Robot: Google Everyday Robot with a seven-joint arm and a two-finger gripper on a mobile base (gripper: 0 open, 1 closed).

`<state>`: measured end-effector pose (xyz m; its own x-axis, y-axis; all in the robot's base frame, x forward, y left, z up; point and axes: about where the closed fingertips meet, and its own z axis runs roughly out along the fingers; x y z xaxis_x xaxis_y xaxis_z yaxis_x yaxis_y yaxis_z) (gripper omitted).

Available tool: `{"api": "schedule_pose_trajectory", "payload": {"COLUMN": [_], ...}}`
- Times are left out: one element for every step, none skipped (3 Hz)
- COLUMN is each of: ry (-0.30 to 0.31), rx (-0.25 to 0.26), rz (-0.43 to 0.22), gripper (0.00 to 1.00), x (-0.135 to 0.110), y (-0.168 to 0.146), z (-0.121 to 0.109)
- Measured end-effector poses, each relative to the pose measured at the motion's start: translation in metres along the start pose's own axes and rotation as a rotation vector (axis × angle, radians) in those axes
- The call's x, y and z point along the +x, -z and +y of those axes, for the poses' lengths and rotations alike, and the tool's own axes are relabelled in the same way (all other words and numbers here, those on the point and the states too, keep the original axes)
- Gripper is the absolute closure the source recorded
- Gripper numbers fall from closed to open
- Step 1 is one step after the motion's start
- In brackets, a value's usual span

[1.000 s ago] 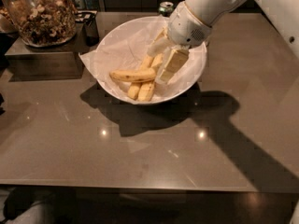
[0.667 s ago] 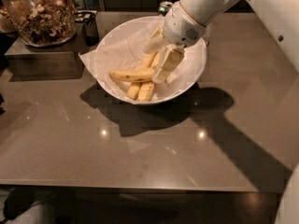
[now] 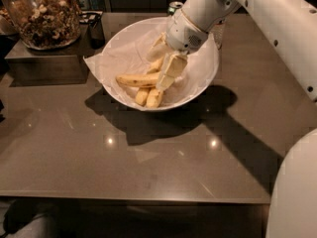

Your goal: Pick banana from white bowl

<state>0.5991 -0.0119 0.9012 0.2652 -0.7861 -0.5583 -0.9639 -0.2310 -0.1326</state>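
The white bowl [image 3: 198, 86], lined with crinkled white paper, stands on the dark table. Three bananas lie in it. The banana [image 3: 134, 80], long, curved and flecked, lies crosswise with its brownish tip to the left. Two paler, straighter bananas [image 3: 147, 97] lie below it, pointing toward the front rim. My gripper [image 3: 159, 68] is down inside the bowl, right over the bananas' right ends. Its cream fingers [image 3: 168, 73] stand apart, one in front and one behind, with banana ends between them. The gripper hides those ends.
A large glass jar of dried pieces [image 3: 43, 15] stands on a dark box [image 3: 44, 63] at the back left. A green can [image 3: 174, 6] and a glass [image 3: 218, 31] stand behind the bowl. My white arm [image 3: 277, 29] crosses the right side.
The gripper has moved a little to the left and lower into the bowl, closer onto the bananas. The bananas and the bowl have not moved.
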Motion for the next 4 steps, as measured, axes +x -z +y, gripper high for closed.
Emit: {"api": "schedule_pose_trajectory", "payload": {"ry": [-0.019,-0.041,-0.045,-0.047], "rx": [-0.02,-0.05,-0.058,-0.053], "rz": [-0.023,-0.048,-0.056,-0.061], "gripper": [0.35,0.38,0.57,0.8], "x": [0.006,0.012,0.011,0.012], "y": [-0.012,-0.024,-0.025,-0.025], "z": [-0.001,0.003,0.003,0.004]}}
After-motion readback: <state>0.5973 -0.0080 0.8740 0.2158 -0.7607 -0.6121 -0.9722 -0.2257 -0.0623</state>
